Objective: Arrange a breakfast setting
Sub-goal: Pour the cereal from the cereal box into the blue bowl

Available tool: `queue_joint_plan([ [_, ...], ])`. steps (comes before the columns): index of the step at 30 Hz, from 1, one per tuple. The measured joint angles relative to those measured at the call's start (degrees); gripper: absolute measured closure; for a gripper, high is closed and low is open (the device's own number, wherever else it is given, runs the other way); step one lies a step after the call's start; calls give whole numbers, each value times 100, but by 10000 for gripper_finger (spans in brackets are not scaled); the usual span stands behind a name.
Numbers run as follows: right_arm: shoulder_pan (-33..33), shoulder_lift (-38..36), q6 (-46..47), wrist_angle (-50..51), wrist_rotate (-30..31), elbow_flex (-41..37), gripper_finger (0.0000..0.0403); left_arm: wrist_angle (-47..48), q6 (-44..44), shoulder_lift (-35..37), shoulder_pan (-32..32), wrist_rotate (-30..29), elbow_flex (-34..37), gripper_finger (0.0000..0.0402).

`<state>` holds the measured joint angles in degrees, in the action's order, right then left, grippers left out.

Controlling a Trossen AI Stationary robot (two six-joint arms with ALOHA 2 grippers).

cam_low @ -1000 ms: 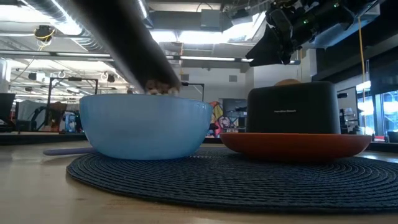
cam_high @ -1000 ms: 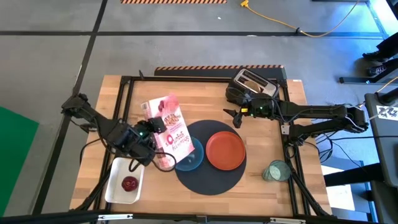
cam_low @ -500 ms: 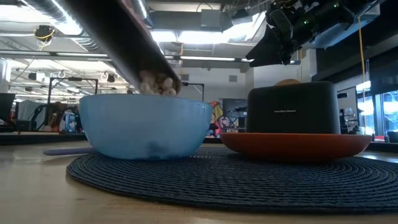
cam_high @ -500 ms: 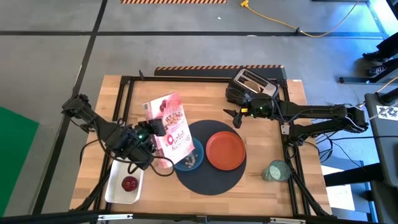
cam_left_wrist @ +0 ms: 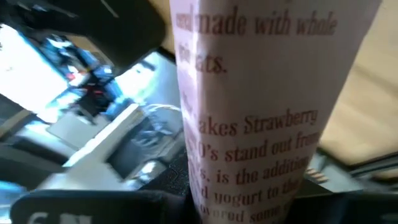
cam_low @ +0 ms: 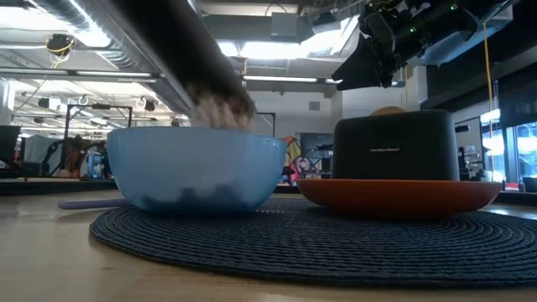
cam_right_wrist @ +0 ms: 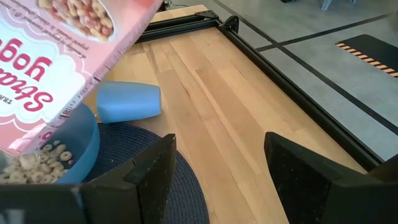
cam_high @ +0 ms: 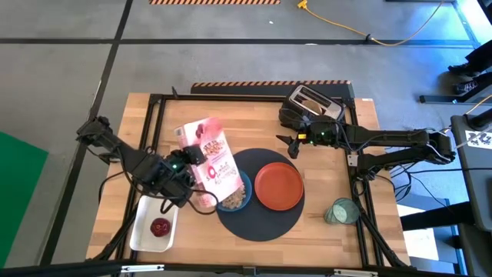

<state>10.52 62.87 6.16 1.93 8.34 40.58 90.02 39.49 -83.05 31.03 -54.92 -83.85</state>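
My left gripper (cam_high: pixel 184 171) is shut on a pink cereal box (cam_high: pixel 211 158), tipped with its open end over the blue bowl (cam_high: pixel 234 198). Cereal (cam_right_wrist: pixel 37 158) falls into the bowl, which stands on the dark round mat (cam_high: pixel 257 219) beside the orange plate (cam_high: pixel 278 187). My right gripper (cam_high: pixel 292 146) is open and empty, raised near the black toaster (cam_high: pixel 311 104); it also shows in its own wrist view (cam_right_wrist: pixel 224 180). The pale green cup (cam_high: pixel 340 211) lies on the table at the right. The dark red fruit (cam_high: pixel 160 227) lies in the white tray (cam_high: pixel 146 238). My left gripper pinches the cereal box between its two fingers at the box's left long edge (cam_high: pixel 192 161), about midway along it, one finger on each broad face. The fingers come slanting down from the table's left. The box is lifted clear and tilted, its open end (cam_high: pixel 234 188) low over the bowl.
A small cup (cam_right_wrist: pixel 127 102) lies on its side at the mat's left edge beside the bowl. Bread (cam_low: pixel 390 109) sticks up out of the toaster. A black frame (cam_high: pixel 154 123) runs around the table top.
My left gripper has kept the box tipped over the bowl with small shifts. Cereal has run out of the open end, and the bowl now holds visibly more of it.
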Motion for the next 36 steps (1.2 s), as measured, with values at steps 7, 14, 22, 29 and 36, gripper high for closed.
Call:
queue_joint_plan([
  [7,-2,0,105,68,-4,0,167,0,-292,0,-113,364,0,310],
  [14,-2,0,108,170,-9,0,167,-8,-456,89,-277,622,18,310],
  [22,-2,0,106,170,-9,0,167,-4,526,186,-304,-104,297,310],
  [29,-2,0,106,212,-2,0,167,-9,182,302,-461,204,313,310],
  [36,-2,0,149,232,-1,0,167,-7,119,447,-492,349,313,310],
])
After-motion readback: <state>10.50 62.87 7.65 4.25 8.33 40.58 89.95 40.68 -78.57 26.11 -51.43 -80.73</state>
